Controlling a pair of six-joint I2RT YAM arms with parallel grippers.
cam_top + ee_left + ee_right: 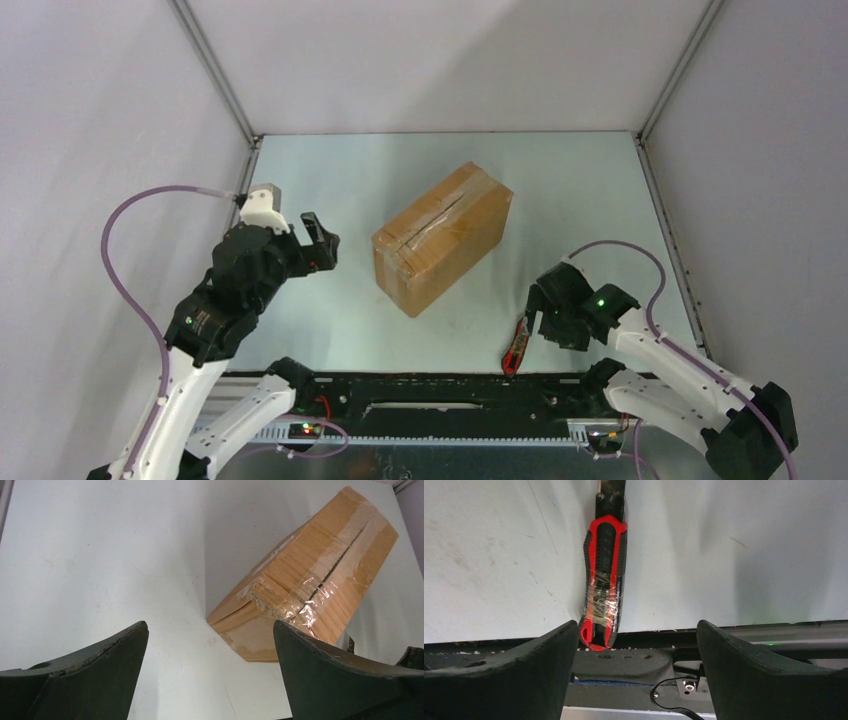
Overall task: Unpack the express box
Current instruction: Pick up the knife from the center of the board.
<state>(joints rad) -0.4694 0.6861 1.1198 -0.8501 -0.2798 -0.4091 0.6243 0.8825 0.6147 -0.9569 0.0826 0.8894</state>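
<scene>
The express box [443, 235] lies near the middle of the pale desk [330, 180], turned at a slant so that one short end faces the near left and the other the far right. Its flaps are shut and face up, with clear tape along the seam; in the left wrist view the tape looks crinkled at the near end of the box [310, 580], and a dark line runs along the seam (whether that is a cut I cannot tell).

The left arm [230, 290] stands to the left of the box and well apart from it. The left jaws are spread wide with nothing between them, and the dark fingers [90, 675] frame bare desk and the box's near corner, with the rest of the box beyond and to the right.

The right arm [640, 340] reaches in from the near right, with the right jaws hanging over a red-and-black utility knife [517, 350]. The knife [605, 580] lies flat on the desk, well to the near right of the box, its butt end at the desk's near edge beside the black rail [430, 385]. Clear tape is wound round its handle. The right jaws are wide apart too and grip nothing: the fingers [524, 675] stand either side of the knife's butt without touching it
</scene>
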